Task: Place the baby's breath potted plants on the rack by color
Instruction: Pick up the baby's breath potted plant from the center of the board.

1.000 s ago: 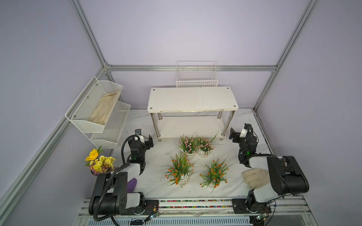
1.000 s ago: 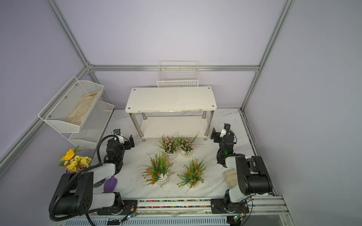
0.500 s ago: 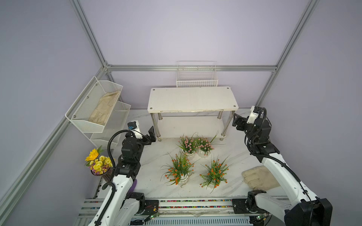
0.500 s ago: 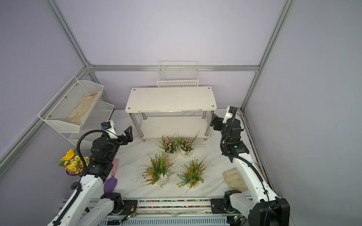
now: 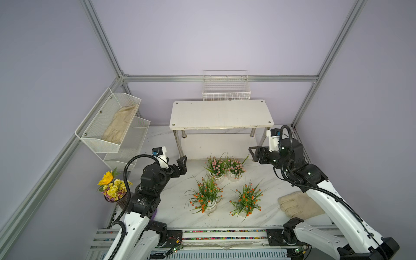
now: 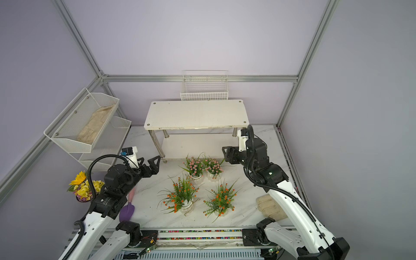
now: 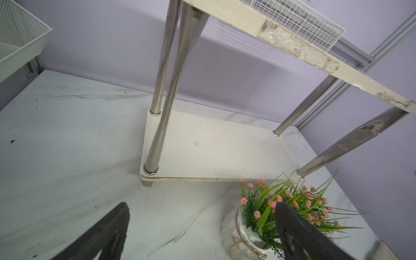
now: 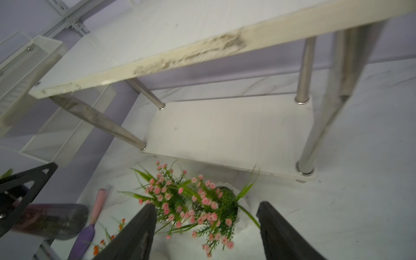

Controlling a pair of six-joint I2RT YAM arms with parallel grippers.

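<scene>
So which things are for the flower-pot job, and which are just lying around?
For the job: pink plants, orange plants, rack.

Just lying about: sunflower bouquet, mesh bins, wire basket, glove on the table, glove in a bin, purple trowel.

The top board of the rack [image 5: 221,113] lies bare, open from above, with the wire basket [image 5: 226,90] hanging behind its far edge. The bare lower shelf [image 5: 216,146] opens on the near side between chrome legs [image 5: 179,144]. The touching pink plants [image 5: 225,167] stand just before its middle and right; its left stays clear. A lane of bare table [image 5: 226,209] separates the left orange plant [image 5: 206,194] and right orange plant [image 5: 246,199]. A glove [image 5: 297,206] fills the near right; mesh bins [image 5: 112,126] and a sunflower bouquet [image 5: 112,186] crowd the left.
</scene>
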